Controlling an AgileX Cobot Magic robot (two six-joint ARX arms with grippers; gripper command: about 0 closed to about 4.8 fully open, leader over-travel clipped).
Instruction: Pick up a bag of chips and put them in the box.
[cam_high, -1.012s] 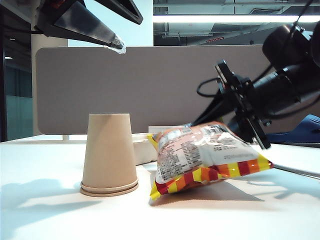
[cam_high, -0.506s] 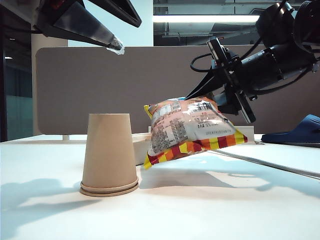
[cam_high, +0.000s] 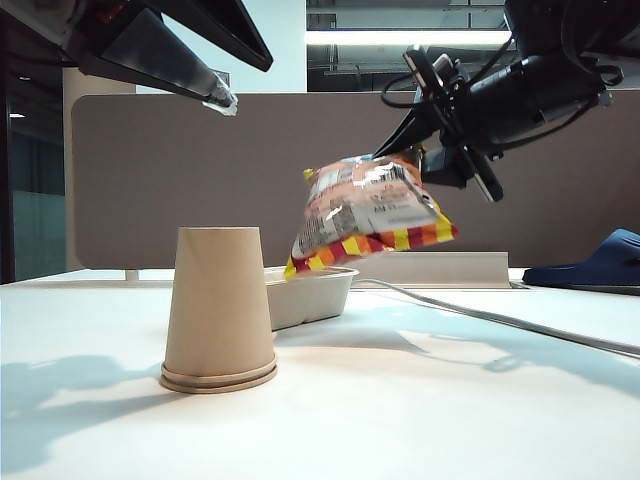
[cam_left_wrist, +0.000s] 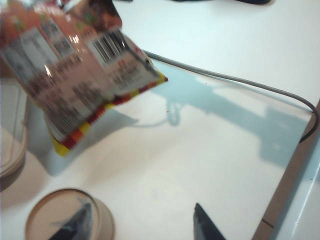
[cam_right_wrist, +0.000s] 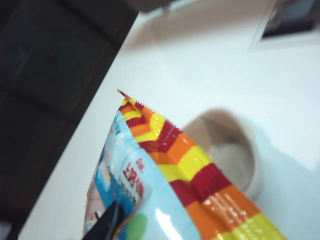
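Right gripper (cam_high: 425, 160), arm angled down-left, clenches bag of chips (cam_high: 365, 212) above box (cam_high: 308, 292); left gripper (cam_high: 240, 75) high left, jaws released.

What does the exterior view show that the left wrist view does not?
Exterior only: the right gripper holding the glossy white-and-orange bag of chips in the air, above the shallow beige pulp box. Both views: the left gripper, jaws open, over the upside-down beige paper cup. Both: bag, cup, grey cable, white table.
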